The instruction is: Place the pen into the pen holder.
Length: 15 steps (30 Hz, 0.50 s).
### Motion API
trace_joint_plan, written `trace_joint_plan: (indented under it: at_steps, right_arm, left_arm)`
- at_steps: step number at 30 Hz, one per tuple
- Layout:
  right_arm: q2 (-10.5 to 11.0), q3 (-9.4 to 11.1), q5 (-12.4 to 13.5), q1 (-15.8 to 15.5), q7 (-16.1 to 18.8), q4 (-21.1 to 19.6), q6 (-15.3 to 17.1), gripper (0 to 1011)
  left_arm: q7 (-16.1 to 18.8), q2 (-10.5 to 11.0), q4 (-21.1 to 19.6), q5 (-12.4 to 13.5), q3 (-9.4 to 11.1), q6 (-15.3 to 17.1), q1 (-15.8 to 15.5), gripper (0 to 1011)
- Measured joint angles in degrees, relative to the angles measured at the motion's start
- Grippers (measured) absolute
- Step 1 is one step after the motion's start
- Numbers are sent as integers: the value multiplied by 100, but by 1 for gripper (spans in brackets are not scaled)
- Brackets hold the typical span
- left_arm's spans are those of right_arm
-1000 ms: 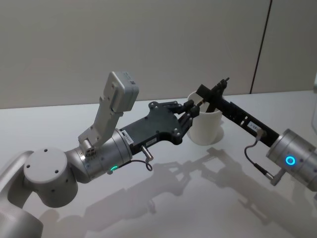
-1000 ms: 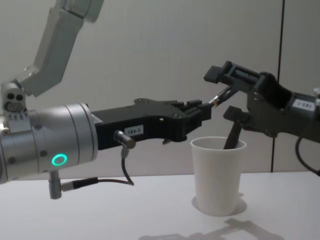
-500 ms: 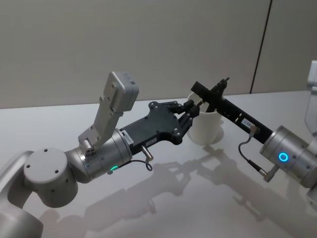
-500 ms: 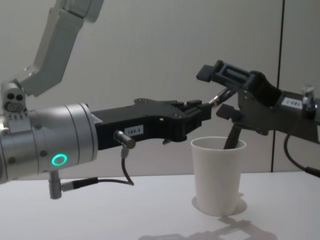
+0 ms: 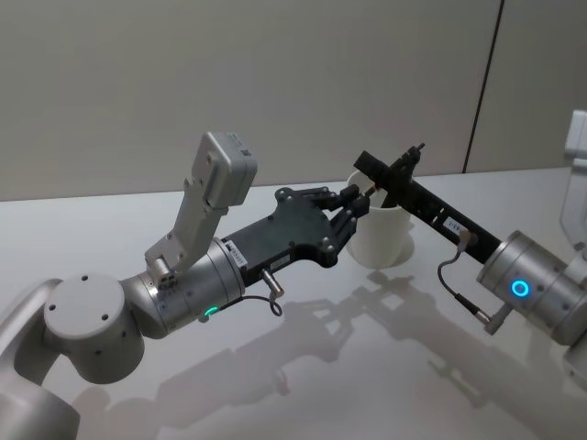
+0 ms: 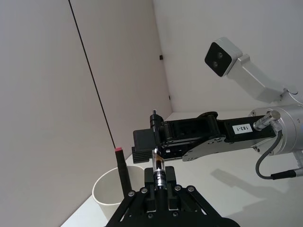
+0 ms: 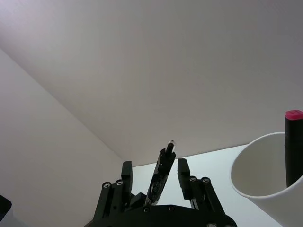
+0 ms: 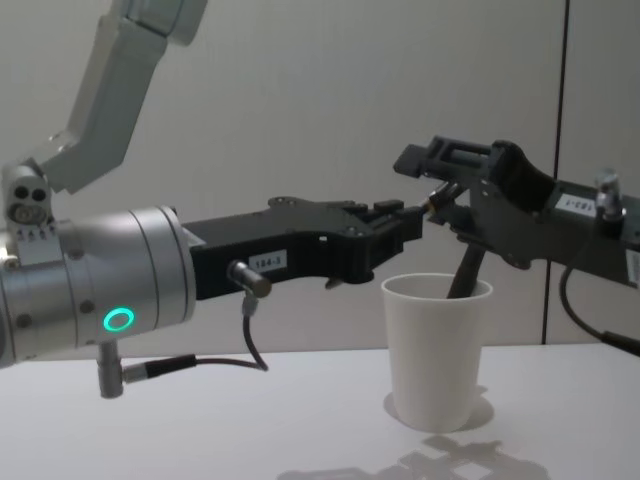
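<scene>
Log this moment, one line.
pen: above cup, not in | left gripper: shut on pen | right gripper: at pen's far end

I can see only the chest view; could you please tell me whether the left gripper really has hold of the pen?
Observer: Yes. In the left wrist view the left gripper is shut on the pen, which sticks straight out from between its fingers.
Operator: Thank you. Where does the pen's free end reach?
Observer: It runs on to the right gripper, and in the head view its tip pokes out past that gripper.
Operator: And what is the dark stick in the paper cup?
Observer: A black marker with a red cap, already standing in the paper cup and leaning on its rim.
</scene>
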Motion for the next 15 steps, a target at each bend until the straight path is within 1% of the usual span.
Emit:
trace_joint_plan:
  at_steps: [1, 2, 4, 6, 8, 10, 12, 15]
  right_arm:
    - [0, 0, 0, 0, 0, 0, 0, 591]
    - [-2, -1, -1, 3, -1, 2, -2, 560]
    - [-3, -3, -2, 6, -2, 5, -3, 473]
    - [-4, -5, -3, 7, -3, 7, -5, 429]
    - [-5, -6, -3, 9, -5, 9, -6, 353]
    - [-6, -8, -3, 10, -7, 10, -8, 304]
    - [-7, -9, -3, 12, -8, 11, -9, 210]
    - [-10, -13, -1, 14, -2, 11, -11, 153]
  left_arm:
    - [0, 0, 0, 0, 0, 0, 0, 138]
    - [0, 0, 0, 0, 0, 0, 0, 138]
    - [0, 0, 0, 0, 0, 0, 0, 138]
    - [0, 0, 0, 0, 0, 0, 0, 138]
    - [0, 0, 0, 0, 0, 0, 0, 136]
    - [0, 0, 0, 0, 0, 0, 0, 138]
    - [0, 0, 0, 0, 0, 0, 0, 138]
    - [0, 0, 0, 5, 1, 1, 0, 138]
